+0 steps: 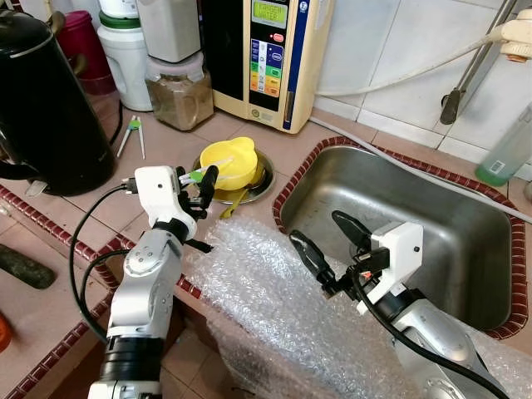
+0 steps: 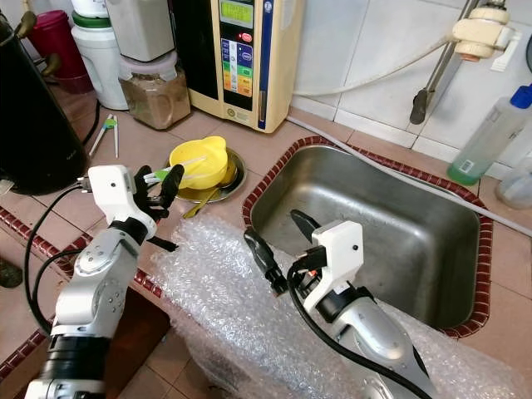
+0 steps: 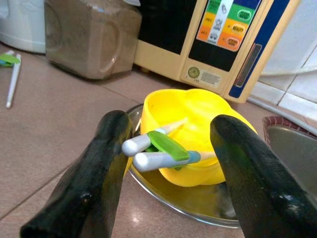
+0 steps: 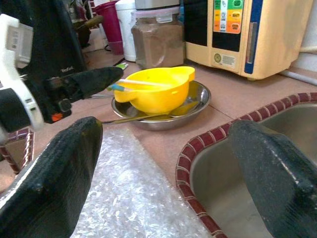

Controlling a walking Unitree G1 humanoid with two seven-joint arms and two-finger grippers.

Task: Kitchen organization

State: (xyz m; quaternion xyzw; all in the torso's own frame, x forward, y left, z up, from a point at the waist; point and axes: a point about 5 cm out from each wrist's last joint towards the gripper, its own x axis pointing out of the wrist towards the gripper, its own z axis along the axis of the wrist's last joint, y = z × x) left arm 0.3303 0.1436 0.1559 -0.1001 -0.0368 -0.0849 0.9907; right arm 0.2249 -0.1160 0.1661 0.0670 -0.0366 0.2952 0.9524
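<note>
Reaching toward the yellow bowl (image 1: 231, 163), the left claw (image 1: 199, 184) has its two black fingers spread either side of a pair of white chopsticks with a green clip (image 3: 163, 151). The chopstick butts lie between the fingers, nearer one of them; whether they touch it cannot be told. Their long axis runs from the claw up over the bowl's rim, tips pointing into the bowl and away from the robot. The sticks are smooth, rounded plastic rods joined by a flat green tab.

The bowl is glossy yellow plastic, rounded, with a small lip on its rim. It sits in a shallow, shiny steel dish (image 1: 263, 184) on the tiled bench (image 1: 100, 216), just left of the steel sink (image 1: 432, 224). A thin utensil handle (image 4: 133, 119) rests across the dish beneath the bowl.

The right claw (image 1: 326, 240) hovers with its fingers wide apart and gripping nothing, over the sink's near left corner and a crinkled sheet of clear bubble wrap (image 1: 266, 307) draped on the bench edge.

Behind stand a black kettle (image 1: 46, 100), a clear jar of brown powder (image 1: 179, 96) and a cream appliance with coloured buttons (image 1: 270, 58). A second pair of white chopsticks (image 1: 133, 133) lies flat on the bench near the kettle.
</note>
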